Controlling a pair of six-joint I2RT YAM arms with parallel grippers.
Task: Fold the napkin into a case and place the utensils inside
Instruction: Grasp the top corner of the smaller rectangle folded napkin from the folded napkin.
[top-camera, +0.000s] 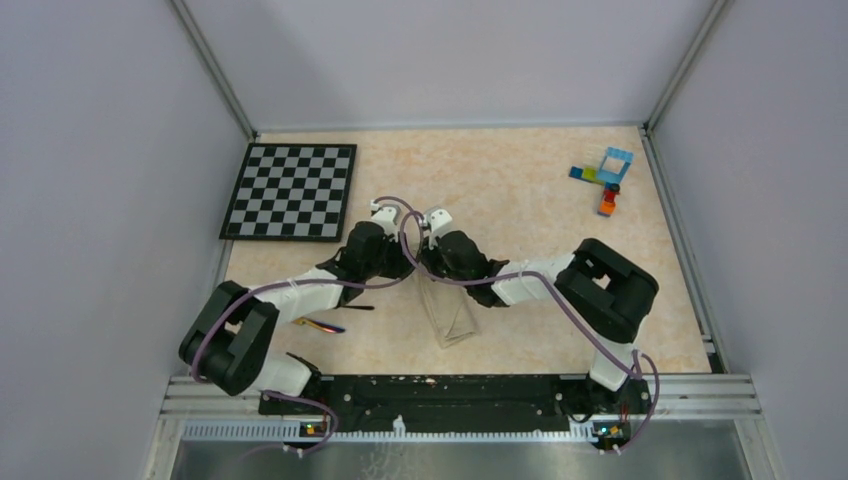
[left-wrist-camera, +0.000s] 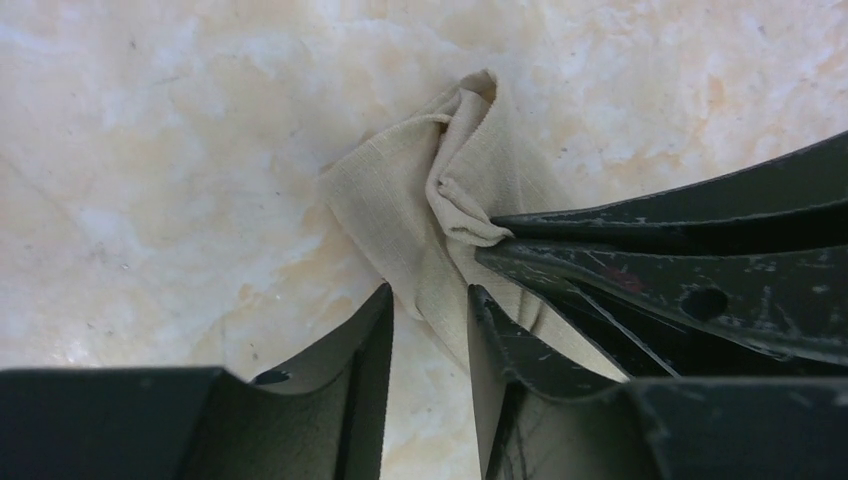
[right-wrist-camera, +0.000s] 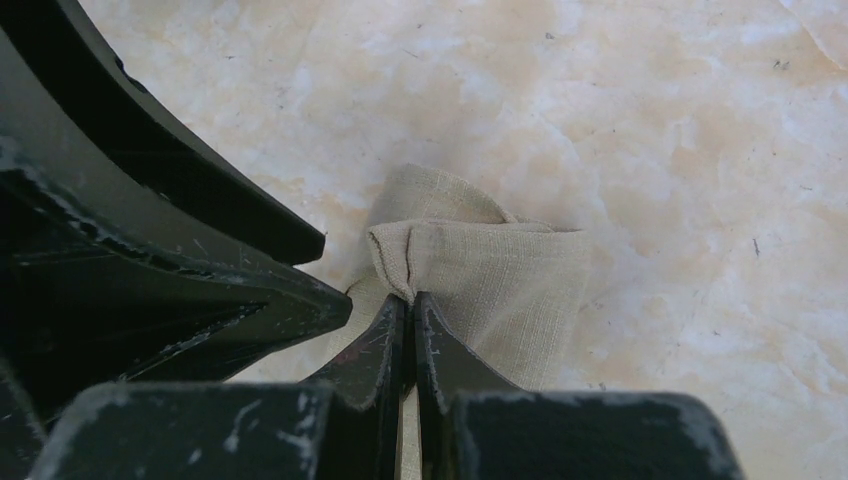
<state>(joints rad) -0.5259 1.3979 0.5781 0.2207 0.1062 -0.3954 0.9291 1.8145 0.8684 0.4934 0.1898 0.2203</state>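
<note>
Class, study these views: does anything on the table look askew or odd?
Yes: the napkin is bunched and twisted at one end, pinched in the right jaws, with the left jaws straddling it.

Plain grey-lilac walls (top-camera: 100, 150) w/ alu corner posts (top-camera: 215, 70) round beige marbled tabletop (top-camera: 500, 170), even light.

Light fell soft and even from overhead, so the pale table (top-camera: 520, 190) looked bright in the top view, with only faint shadows and no glare. Both wrist views were sharp on the weave of the napkin (left-wrist-camera: 400, 200). The dark fingers (right-wrist-camera: 375, 355) close to the lens sat underexposed and slightly soft along the bottom edge.
</note>
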